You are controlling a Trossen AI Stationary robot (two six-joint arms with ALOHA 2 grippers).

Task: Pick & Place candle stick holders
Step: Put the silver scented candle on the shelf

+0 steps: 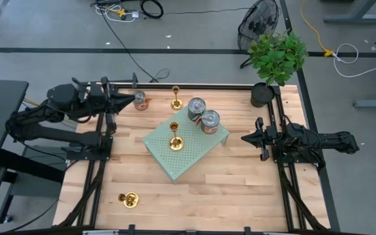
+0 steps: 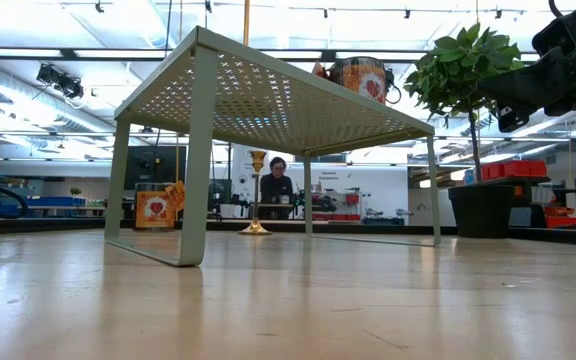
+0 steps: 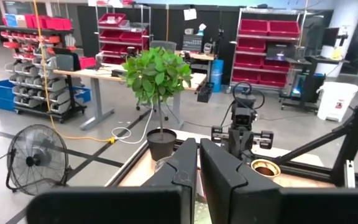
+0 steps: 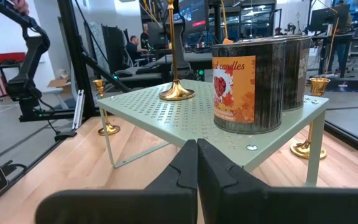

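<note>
Three gold candle stick holders are out on the table, and from where things lie the job looks barely begun. One holder [image 1: 173, 136] stands upright on the perforated green shelf [image 1: 158, 151], just ahead of the right gripper [image 1: 245, 138] and near the two tin cans [image 1: 203, 116] that share the shelf. A second holder [image 1: 175, 98] stands on the wood at the far edge, between the left gripper [image 1: 133, 99] and the cans, with a small orange-labelled can [image 1: 140, 100] far below that gripper's fingertips. The third holder [image 1: 129, 200] stands upright near the table's front edge, well apart from either gripper.

Neither gripper holds anything. The left gripper's jaws are pressed together, pointing across the table toward the potted plant [image 1: 274, 60]. The right gripper [image 4: 196, 155] waits at the table's right side, jaws likewise closed tight, aimed at the shelf. My guess is that two holders remain to be moved, if the shelf is the target; the task does not say where they belong.

From table height the third holder is out of sight. The left wrist camera catches just the cup of one holder [image 3: 265, 168], its stem cut off by the fingers.
</note>
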